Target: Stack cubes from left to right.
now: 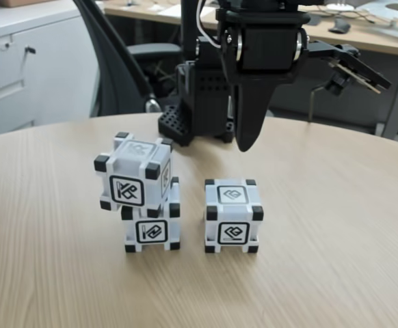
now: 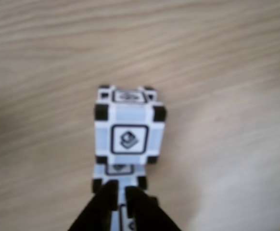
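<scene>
Hanging above the round wooden table (image 1: 336, 225), the black gripper (image 1: 245, 140) is clear of every cube; in the wrist view its two fingertips (image 2: 108, 192) stand almost together with only a sliver between them, pinching nothing. In the fixed view the top cube (image 1: 132, 176) sits skewed and shifted left on the bottom cube (image 1: 152, 227), overhanging one edge, while the lone cube (image 1: 232, 215) rests just beside the pair on the right. The likely trouble is that crooked perch: a brush from a fingertip, or a third cube set down hard, could tip the upper block off. Grasping the lone cube so near the stack also risks nudging it. Each face carries a black-framed square symbol, no readable lettering or brand.
</scene>
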You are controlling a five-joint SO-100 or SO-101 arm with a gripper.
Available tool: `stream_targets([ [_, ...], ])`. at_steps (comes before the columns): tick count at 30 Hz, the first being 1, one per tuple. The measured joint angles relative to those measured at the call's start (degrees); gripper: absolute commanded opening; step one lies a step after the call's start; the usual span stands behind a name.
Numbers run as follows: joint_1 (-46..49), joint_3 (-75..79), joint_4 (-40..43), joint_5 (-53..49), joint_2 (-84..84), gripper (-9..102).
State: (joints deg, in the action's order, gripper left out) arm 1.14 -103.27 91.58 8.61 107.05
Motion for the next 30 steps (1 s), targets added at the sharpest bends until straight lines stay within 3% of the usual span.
stream_targets([
  [6, 0.0, -0.09, 0.0, 0.88, 0.0, 2],
  [10, 0.0, -0.18, 0.0, 0.97, -1.23, 29],
  [13, 0.09, -0.18, 0.0, 0.35, -3.16, 36],
  [23, 0.09, -0.18, 0.0, -2.2, -11.78, 44],
  [30, 0.09, -0.18, 0.0, -4.48, -16.79, 40],
])
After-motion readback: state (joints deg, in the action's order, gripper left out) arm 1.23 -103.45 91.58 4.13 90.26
